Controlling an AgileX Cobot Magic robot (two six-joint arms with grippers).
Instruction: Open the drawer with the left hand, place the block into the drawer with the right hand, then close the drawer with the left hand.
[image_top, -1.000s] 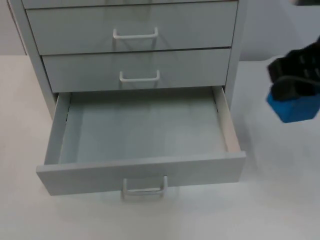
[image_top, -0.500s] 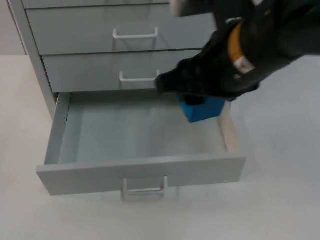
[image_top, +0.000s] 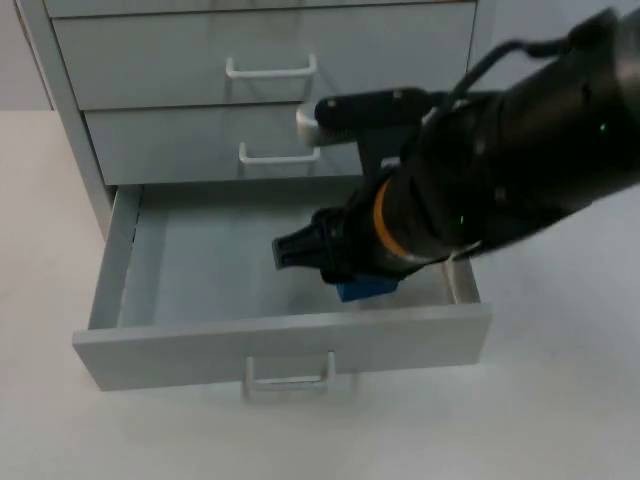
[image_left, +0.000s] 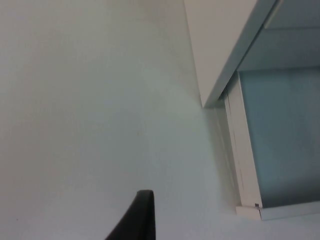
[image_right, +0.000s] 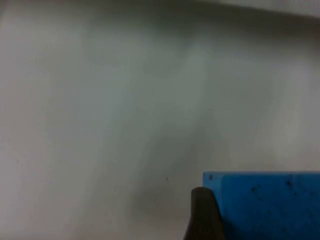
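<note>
right pincer (image_top: 335, 270) holds blue block (image_top: 365, 290), angled into open drawer (image_top: 280, 340) | left pincer (image_left: 142, 215): grip unclear

My right arm (image_top: 500, 190) fills the open drawer's (image_top: 200, 270) right half; its left half, at centre-left, is free for passing.

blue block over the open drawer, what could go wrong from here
1. The right gripper holds the blue block close behind the front panel of the open bottom drawer; released there, it may land on edge or lean against the panel.
2. The right arm reaches low across the drawer's right wall, so lifting out could knock it.
3. The left gripper waits beside the cabinet; closing early would trap the arm.
</note>
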